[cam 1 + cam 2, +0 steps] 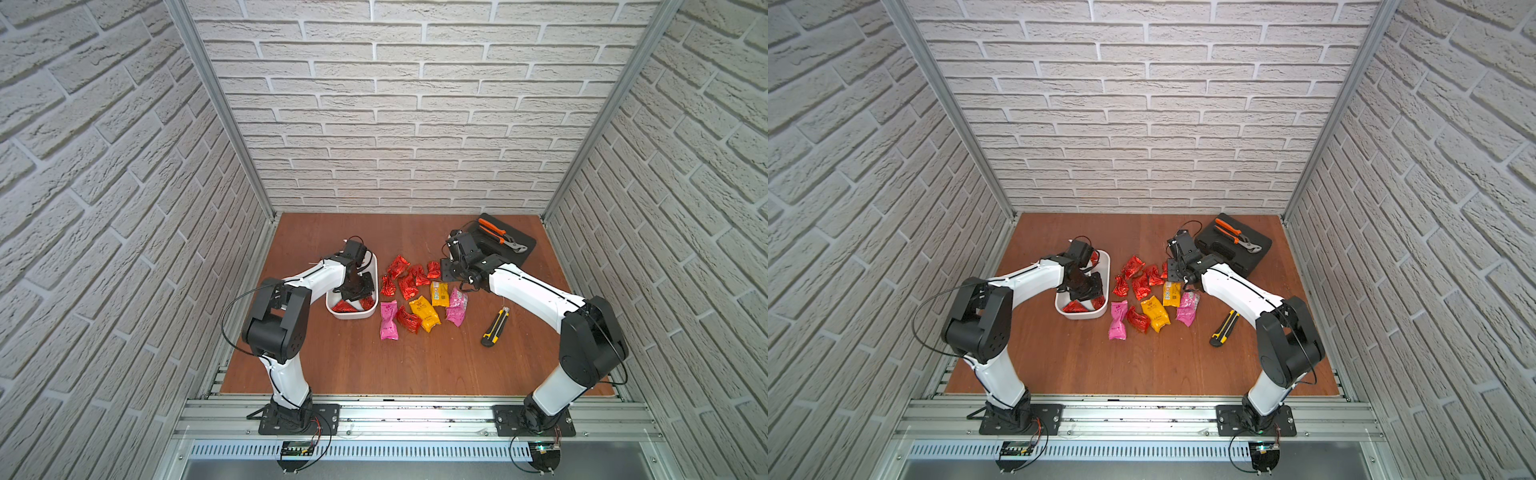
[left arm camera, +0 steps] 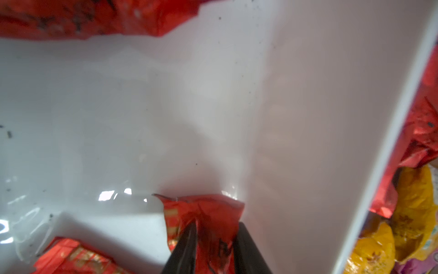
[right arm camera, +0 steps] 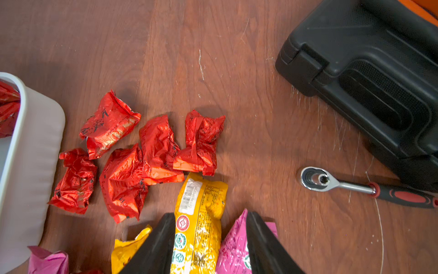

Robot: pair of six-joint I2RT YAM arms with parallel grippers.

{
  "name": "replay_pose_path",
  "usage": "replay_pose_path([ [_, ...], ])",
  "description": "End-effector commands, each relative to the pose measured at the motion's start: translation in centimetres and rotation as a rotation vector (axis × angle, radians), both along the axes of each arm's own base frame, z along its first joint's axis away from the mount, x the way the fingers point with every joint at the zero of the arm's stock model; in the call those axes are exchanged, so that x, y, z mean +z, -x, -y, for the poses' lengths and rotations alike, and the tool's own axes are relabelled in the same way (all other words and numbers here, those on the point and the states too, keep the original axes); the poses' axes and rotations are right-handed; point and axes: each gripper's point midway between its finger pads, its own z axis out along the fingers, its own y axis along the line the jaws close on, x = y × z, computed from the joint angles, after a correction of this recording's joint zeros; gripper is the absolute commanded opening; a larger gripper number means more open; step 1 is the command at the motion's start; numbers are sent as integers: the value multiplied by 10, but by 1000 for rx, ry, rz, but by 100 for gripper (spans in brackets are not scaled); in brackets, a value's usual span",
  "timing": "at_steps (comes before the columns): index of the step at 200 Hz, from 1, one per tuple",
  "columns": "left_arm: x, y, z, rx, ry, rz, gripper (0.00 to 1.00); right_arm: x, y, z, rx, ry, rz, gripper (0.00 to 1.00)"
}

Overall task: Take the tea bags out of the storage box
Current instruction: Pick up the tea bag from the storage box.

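Note:
The white storage box (image 1: 352, 316) sits left of centre on the wooden table. My left gripper (image 2: 216, 225) reaches down into it, by its right-hand wall (image 2: 308, 118), and is closing on a crinkled red tea bag (image 2: 208, 211). Other red tea bags (image 1: 343, 306) lie in the box. To the right of the box, several red tea bags (image 1: 407, 276), two yellow ones (image 1: 424, 313) and two pink ones (image 1: 388, 322) lie on the table. My right gripper (image 3: 209, 217) hovers open over a yellow tea bag (image 3: 201, 201) and a pink one (image 3: 234, 249), holding nothing.
A black tool case (image 1: 505, 255) with orange pliers (image 1: 494, 232) on it stands at the back right. A ratchet wrench (image 3: 343, 187) lies beside the case. A yellow-black utility knife (image 1: 496, 326) lies at the front right. Brick walls close three sides.

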Motion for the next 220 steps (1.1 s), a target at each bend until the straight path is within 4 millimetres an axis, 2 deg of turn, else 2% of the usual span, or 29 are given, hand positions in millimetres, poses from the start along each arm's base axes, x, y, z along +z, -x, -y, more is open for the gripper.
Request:
replay_pose_path([
  [1,-6,5,-18,61,-71,-7,18,19,5,0,21,-13,35,53],
  [43,6,7,-30,89,-119,28,4,33,4,-6,48,-45,58,53],
  [64,24,6,-40,109,-168,87,3,43,5,-13,59,-93,81,54],
  [91,55,2,-36,75,-184,184,0,53,12,-27,94,-182,104,54],
  [122,96,2,1,-135,-245,299,0,52,18,-23,80,-187,103,54],
  [153,120,18,55,-460,-390,395,0,41,27,2,12,-67,49,54],
  [177,116,40,100,-700,-500,470,0,37,41,37,-109,5,35,53],
  [200,104,68,150,-903,-501,535,0,34,59,69,-208,32,38,53],
  [220,92,91,191,-1055,-474,593,0,30,78,89,-250,46,25,53],
])
